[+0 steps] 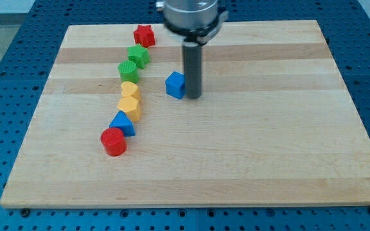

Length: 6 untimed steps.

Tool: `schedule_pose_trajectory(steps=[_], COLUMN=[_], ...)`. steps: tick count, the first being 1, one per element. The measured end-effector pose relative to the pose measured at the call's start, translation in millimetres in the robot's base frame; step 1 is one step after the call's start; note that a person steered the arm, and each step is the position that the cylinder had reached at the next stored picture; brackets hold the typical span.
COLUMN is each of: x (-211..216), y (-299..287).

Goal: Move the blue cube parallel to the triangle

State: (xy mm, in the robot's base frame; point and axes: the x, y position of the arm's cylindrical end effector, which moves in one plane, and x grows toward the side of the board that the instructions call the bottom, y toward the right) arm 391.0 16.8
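Blue triangle (123, 123) sits well off to my tip's lower left, next to last in that block row. Blue cube (175, 85) touches my tip (193, 97) on its left. End effector's a bare rod, grasping nothing, so I'd shove down-view.

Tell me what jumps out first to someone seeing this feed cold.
First, my tip, a dark rod dropping from the view's top, set against the blue cube on its right side. Next, a curved line of blocks left of it, from the red star at the top down to the red cylinder.
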Motion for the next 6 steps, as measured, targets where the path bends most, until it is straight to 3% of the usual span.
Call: schedule_pose_trajectory(steps=[1,2,3,5,6], x=[-57.2,-39.9,20.1,88.8,71.5], y=[-4.1,-49.9,-57.2,-22.3,-7.1])
